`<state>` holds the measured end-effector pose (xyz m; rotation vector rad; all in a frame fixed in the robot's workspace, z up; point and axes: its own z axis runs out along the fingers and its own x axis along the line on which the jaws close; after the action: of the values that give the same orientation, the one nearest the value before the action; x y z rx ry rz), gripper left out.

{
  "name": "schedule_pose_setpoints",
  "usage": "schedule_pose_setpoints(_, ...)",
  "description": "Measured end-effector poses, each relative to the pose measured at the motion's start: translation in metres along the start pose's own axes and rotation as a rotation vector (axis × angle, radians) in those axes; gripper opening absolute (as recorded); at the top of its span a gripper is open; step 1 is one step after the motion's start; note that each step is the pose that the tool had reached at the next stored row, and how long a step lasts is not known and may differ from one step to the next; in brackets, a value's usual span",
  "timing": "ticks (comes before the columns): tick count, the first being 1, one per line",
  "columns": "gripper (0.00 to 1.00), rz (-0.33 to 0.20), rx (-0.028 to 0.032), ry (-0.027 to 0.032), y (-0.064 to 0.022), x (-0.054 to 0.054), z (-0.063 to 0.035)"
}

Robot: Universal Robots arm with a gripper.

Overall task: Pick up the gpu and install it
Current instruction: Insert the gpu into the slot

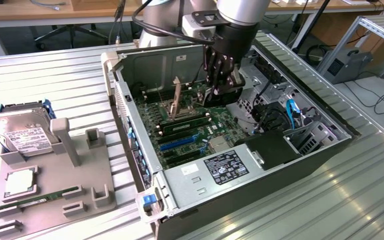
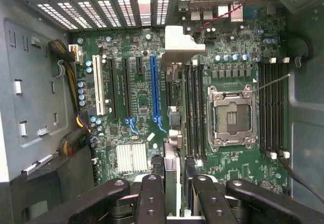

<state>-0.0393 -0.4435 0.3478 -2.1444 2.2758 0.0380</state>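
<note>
Black gripper (image 1: 223, 88), fingers part-closed on the edge-on gpu (image 2: 172, 173), a thin flat card with beige bracket, stands inside the grey metal case (image 1: 325, 150), above its green motherboard (image 2: 142, 107).

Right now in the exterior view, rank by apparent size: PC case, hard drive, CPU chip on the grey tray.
1. PC case, by far the largest.
2. Hard drive.
3. CPU chip, smallest.
All sit at similar depth, so the order looks reliable.
</note>
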Motion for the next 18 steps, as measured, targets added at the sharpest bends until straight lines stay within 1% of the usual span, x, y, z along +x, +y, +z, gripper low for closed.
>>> schedule_pose_setpoints(10,0.26,0.0,0.0,-0.0001,-0.0001,0.0007,0.0019)
schedule_pose_setpoints(18,0.26,0.0,0.0,0.0,-0.0002,0.0023,0.0054)
